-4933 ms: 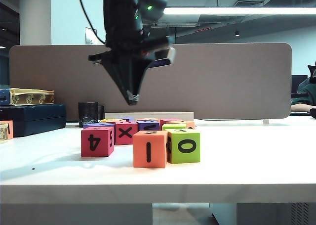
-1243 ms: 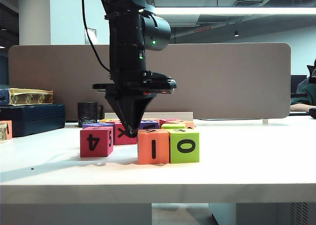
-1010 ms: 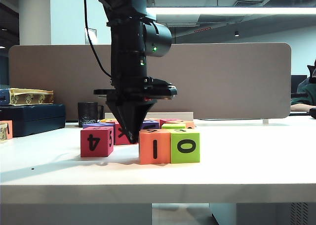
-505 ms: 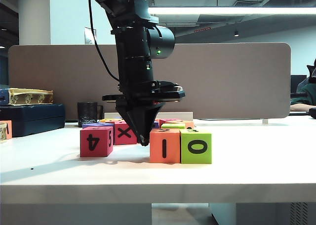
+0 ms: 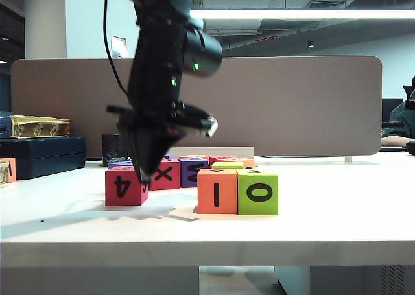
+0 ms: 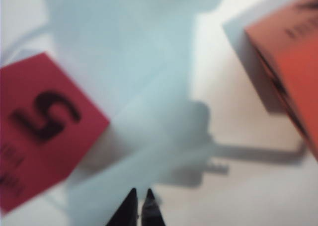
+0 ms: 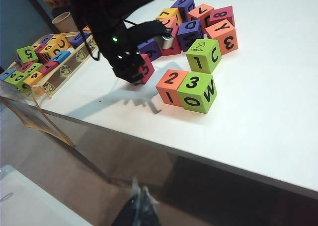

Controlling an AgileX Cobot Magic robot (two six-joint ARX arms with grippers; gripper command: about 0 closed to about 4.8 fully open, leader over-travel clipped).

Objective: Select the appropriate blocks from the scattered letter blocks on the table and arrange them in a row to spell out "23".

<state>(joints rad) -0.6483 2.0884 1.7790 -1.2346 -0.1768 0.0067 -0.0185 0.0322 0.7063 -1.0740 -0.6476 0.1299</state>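
Now the closed, empty left end effector [image 5: 144,178] swings away from the orange "2" block [image 5: 216,191], leaving it flush against the lime-green "3" block [image 5: 257,192] on the table [image 5: 337,217], so "23" looks spelled; the right end effector [image 7: 140,206], also closed, stays still above the table's height.

A grey-brown divider panel [image 5: 292,107] with rounded corners stands across the back of the white tabletop [image 5: 324,224]; above it a long ceiling light [image 5: 305,14] glows under a dark ceiling; a pale wall and a white column [image 5: 45,19] rise at the left; a dark blue case [image 5: 42,155] lies at the far left with a patterned box [image 5: 39,126] on top; a black mug [image 5: 117,149] stands beside it; a wooden tray [image 7: 59,72] lies along the tabletop's side.
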